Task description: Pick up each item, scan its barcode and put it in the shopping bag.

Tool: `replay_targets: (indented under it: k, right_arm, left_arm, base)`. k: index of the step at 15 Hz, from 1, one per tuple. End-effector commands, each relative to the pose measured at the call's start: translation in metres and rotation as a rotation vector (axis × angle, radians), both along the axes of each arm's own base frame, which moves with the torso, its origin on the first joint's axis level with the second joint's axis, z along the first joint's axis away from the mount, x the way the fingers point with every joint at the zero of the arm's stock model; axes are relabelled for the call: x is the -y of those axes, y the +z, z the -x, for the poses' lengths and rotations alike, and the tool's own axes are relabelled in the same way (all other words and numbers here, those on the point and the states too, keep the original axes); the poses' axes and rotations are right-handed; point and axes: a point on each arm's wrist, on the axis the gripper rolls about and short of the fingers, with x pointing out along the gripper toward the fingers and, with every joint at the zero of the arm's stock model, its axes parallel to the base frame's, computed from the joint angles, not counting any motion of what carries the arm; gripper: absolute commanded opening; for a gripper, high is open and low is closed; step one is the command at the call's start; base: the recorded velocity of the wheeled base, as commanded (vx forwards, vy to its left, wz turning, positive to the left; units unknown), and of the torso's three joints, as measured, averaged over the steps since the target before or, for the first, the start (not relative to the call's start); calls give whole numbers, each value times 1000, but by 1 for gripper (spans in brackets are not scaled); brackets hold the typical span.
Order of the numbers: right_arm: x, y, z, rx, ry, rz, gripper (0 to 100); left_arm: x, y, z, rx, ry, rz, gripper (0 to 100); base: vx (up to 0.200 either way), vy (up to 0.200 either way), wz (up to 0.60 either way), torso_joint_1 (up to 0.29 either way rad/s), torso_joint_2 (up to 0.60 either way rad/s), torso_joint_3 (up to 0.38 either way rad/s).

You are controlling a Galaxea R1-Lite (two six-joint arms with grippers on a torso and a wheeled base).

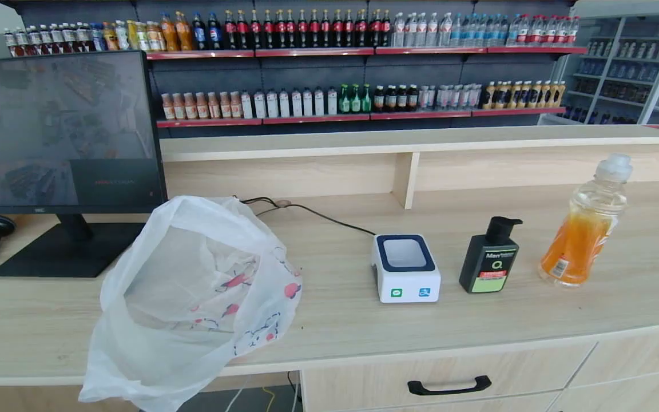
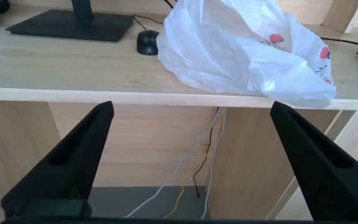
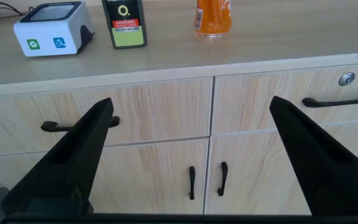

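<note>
On the counter point(image 1: 364, 320), the pump bottle point(image 1: 489, 263) and orange drink bottle point(image 1: 584, 229) were seen standing right of the scanner point(image 1: 405, 274), apart from the shopping bag point(image 1: 192, 309), so nothing was judged scanned yet; both arms' jaws were held spread, empty.

- Your wooden counter point(image 1: 364, 320) carries drawers point(image 1: 449, 372) along its near side.
- On your far wall, stocked drink shelves point(image 1: 318, 51); glass-door coolers point(image 1: 610, 74) far right.

You have bright, even overhead light. Beyond the fingers point(image 2: 73, 163) of the left gripper point(image 2: 191, 109), soft shadow lies under the counter point(image 2: 73, 70); the dark monitor point(image 1: 58, 129) shows faint reflections.
</note>
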Motion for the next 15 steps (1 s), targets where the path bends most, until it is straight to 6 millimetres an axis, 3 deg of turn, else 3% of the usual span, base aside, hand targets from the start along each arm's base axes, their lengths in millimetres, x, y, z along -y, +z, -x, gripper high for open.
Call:
replay_targets:
  k: [1,7,8,12,15]
  right_arm:
    - [0,0,0,-2,0,0,100]
    - [0,1,0,4,3,23,100]
    - [0,8,1,50,10,23,100]
    - [-1,72,1,110,77,25,100]
    - [-3,114,-38,136,135,40,100]
  left_arm:
    - [0,0,0,1,0,0,100]
    - [0,0,0,1,0,0,100]
    - [0,0,0,1,0,0,100]
    - [0,0,0,1,0,0,100]
    - [0,0,0,1,0,0,100]
  base:
    - [0,0,0,0,0,0]
    - [0,0,0,0,0,0]
    - [0,0,0,0,0,0]
    - [0,0,0,0,0,0]
    - [0,0,0,0,0,0]
